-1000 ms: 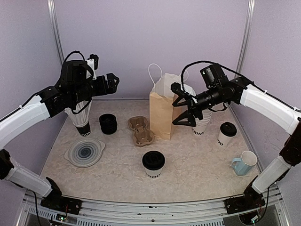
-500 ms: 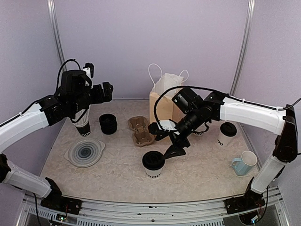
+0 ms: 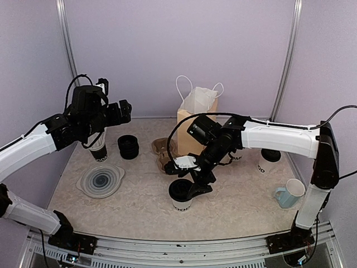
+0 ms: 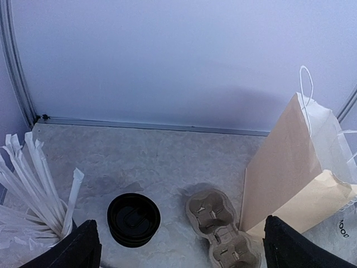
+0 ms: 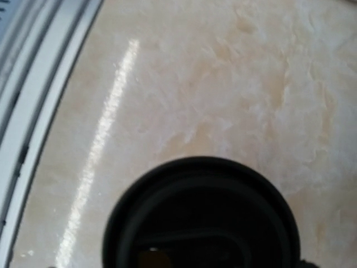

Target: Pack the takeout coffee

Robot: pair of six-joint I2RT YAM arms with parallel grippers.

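Standing at the far middle of the counter (image 3: pixel 234 206) was the brown paper bag (image 3: pixel 192 131). The right pincer (image 3: pixel 188 180) hung spread wide just over the near-centre takeout coffee cup (image 3: pixel 182 194), gripping nothing; that cup's black lid (image 5: pixel 201 218) showed at the bottom of the wrist view. The left pincer (image 3: pixel 116 97) gaped empty above the straw cup (image 3: pixel 99 152) at far left. The second takeout coffee cup (image 3: pixel 270 158) stood at right, beyond the blue mug (image 3: pixel 290 192).

Left arm (image 3: pixel 30 146) and right arm (image 3: pixel 279 137) are wearing white shells over black joints, black cables (image 3: pixel 83 75) looping beside both.
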